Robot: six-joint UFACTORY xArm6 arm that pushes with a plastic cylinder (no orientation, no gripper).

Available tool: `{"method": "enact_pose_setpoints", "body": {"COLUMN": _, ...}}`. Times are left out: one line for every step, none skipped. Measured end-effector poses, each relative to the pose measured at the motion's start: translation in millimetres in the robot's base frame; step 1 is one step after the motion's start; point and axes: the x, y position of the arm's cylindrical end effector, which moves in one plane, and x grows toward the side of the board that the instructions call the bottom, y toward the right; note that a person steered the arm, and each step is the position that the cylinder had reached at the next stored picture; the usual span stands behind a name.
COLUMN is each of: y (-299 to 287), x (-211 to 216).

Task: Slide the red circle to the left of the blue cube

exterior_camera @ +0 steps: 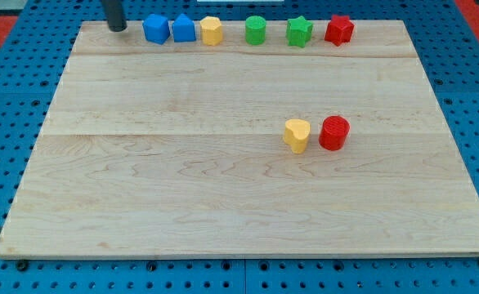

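Red circle well apart from my tip

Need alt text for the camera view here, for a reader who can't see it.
My tip rests at the wooden board's top-left edge, just left of a row of six blocks starting with the blue cube. The red circle sits apart at mid-right, beside a yellow heart.
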Motion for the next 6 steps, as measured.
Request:
{"method": "enact_pose_setpoints", "body": {"y": 91.8, "x": 73.0}}
{"method": "enact_pose_setpoints", "body": {"y": 224.3, "x": 98.1}}
{"method": "enact_pose_setpoints", "body": {"y": 340.7, "x": 119.4}}
{"method": "enact_pose_setpoints", "body": {"y": 398.9, "x": 162.5}}
{"method": "enact_pose_setpoints", "body": {"y": 429.3, "x": 221.3}}
{"method": "enact_pose_setpoints", "body": {"y": 329.8, "x": 232.0}}
